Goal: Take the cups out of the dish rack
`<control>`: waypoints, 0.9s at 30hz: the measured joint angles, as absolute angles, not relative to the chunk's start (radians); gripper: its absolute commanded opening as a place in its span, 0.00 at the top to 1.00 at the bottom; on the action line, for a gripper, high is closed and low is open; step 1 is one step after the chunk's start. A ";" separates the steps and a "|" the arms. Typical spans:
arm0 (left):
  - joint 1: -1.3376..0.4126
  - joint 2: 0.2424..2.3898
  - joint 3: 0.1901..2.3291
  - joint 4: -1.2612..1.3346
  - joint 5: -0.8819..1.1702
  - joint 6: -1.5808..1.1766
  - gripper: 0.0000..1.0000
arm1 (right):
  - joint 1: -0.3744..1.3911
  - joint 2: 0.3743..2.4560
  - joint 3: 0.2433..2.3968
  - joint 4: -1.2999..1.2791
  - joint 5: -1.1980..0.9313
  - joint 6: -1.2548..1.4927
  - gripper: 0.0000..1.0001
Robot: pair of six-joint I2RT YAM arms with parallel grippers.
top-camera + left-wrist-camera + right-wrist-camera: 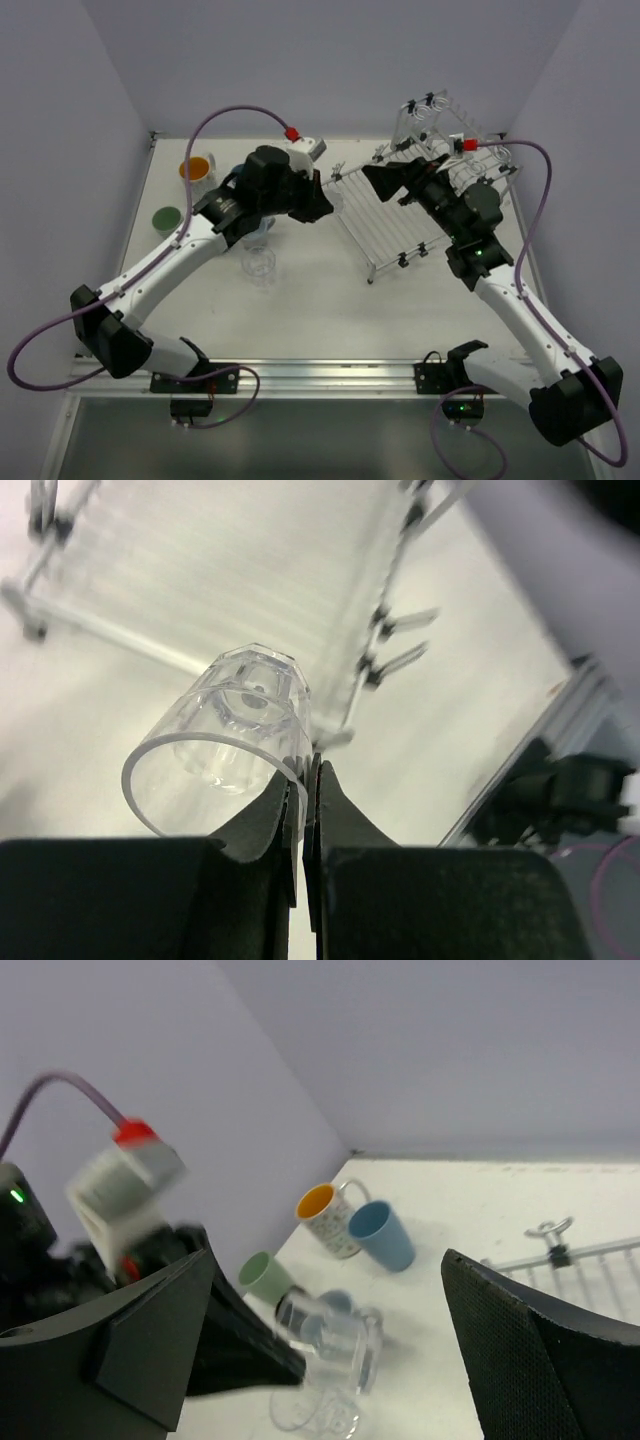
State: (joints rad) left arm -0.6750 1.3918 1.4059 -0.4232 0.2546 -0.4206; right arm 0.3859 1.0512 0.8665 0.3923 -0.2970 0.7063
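Overhead, our left gripper (308,772) mostly hides what it holds; up close it pinches the rim of a clear glass (225,745). Our right gripper (325,1290) gapes wide, empty; the dish rack (220,570) looks blurred.

Cups (197,170) crowd left, rack (372,212) right; near table (330,320) open.

Dish rack (220,570) in the left wrist view is all blurry and chopped off up top; right wrist view smears the clear glass (338,1345) too.
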 measured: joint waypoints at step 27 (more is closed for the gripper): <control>-0.839 1.828 1.423 -0.935 -0.194 -0.183 0.91 | 0.385 0.974 0.935 0.171 -0.040 0.452 0.01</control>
